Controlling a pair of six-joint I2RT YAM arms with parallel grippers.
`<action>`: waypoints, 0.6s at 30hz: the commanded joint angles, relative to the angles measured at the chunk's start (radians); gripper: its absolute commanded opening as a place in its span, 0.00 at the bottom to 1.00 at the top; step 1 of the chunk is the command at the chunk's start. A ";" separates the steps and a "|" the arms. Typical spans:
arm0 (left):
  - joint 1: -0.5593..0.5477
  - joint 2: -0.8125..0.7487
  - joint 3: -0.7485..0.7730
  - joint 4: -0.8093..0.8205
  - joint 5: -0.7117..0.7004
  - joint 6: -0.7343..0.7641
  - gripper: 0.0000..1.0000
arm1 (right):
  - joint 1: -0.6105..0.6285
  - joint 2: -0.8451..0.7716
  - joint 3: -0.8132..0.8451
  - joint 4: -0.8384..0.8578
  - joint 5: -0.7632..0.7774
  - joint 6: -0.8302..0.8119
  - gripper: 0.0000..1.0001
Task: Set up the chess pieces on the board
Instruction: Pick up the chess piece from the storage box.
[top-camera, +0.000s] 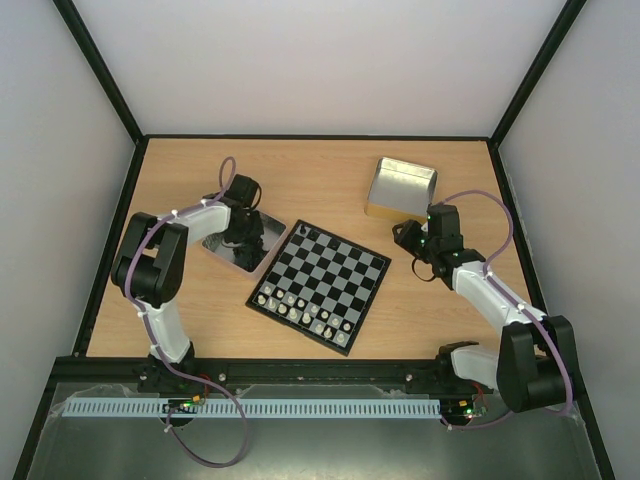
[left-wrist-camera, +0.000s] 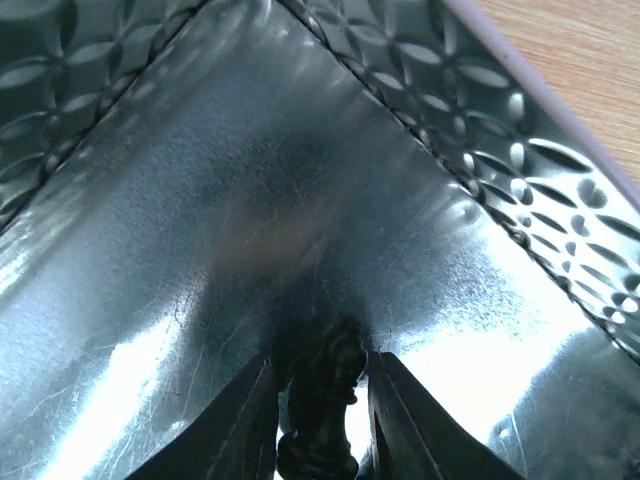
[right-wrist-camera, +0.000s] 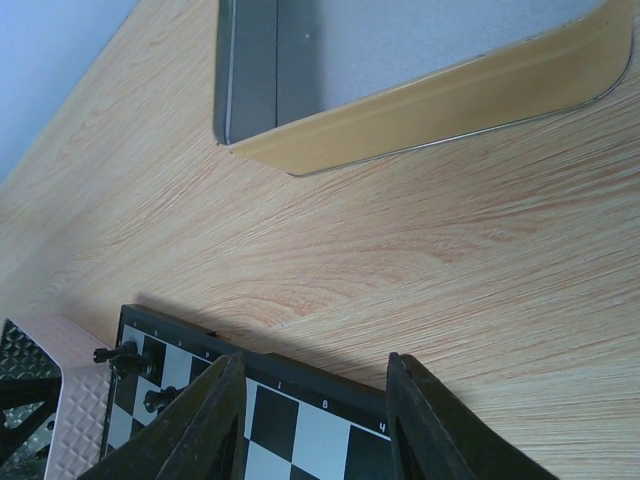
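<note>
So the left fingers (left-wrist-camera: 240, 430) are down inside the shiny embossed metal tray (left-wrist-camera: 300, 180), and there's a tiny black turned chess piece (left-wrist-camera: 318, 420) right between them, down near the tray floor. They're narrowed in close on both sides of it, but I honestly can't tell if they're pinching it or just bracketing it. Can't tell if it's standing or lying either.

The right fingers (right-wrist-camera: 210, 420) are spread fairly wide with nothing in them. They hover over the rim of the small black-and-grey checked chessboard (right-wrist-camera: 300, 430), with the wooden desk (right-wrist-camera: 400, 250) and a second plain metal tray (right-wrist-camera: 450, 100) out past their tips. Two black pieces (right-wrist-camera: 120, 355) already sit on squares off to their left.

My take on the pickup: squeeze the piece's thicker lower body, not the skinny neck, and keep it centred between the pads. Then lift straight up so it clears the tray wall before swinging over. It's small and smooth, so I'd guess it could twist or pop out if the grip lands off-centre.
</note>
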 joint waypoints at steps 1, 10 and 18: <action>0.004 -0.012 -0.019 -0.066 0.026 0.030 0.27 | 0.006 -0.014 0.008 0.018 -0.005 0.001 0.39; 0.001 -0.014 -0.015 -0.060 0.022 0.041 0.12 | 0.008 -0.015 0.007 0.023 -0.012 0.003 0.39; -0.012 -0.043 -0.012 -0.047 0.011 0.048 0.12 | 0.007 -0.018 0.014 0.023 -0.027 0.000 0.39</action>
